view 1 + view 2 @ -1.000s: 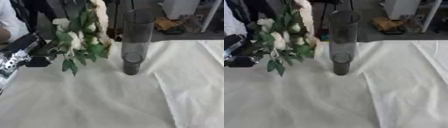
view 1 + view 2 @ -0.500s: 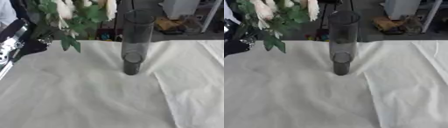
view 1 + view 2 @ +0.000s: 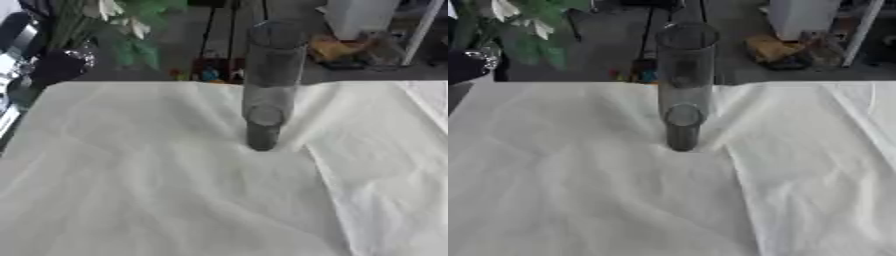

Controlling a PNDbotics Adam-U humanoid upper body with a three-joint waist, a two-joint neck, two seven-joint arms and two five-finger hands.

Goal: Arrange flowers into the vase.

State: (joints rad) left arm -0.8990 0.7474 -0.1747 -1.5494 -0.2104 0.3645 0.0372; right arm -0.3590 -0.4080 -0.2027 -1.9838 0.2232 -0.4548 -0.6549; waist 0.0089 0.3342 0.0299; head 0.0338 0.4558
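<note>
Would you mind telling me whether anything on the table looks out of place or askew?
Nothing is spilled or knocked over. The vase stands upright and empty on the white cloth, which is only creased. The flowers are held up at the upper left by the left hand.

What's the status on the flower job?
Left hand shut on flowers, held high, far left of vase. Right hand not in view. Vase upright, empty, on white cloth; nothing blocking.

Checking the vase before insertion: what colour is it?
Clear, grey-tinted glass vase; the left eye view shows it best.

Flowers (image 3: 122, 30) far left of vase (image 3: 265, 85)
</note>
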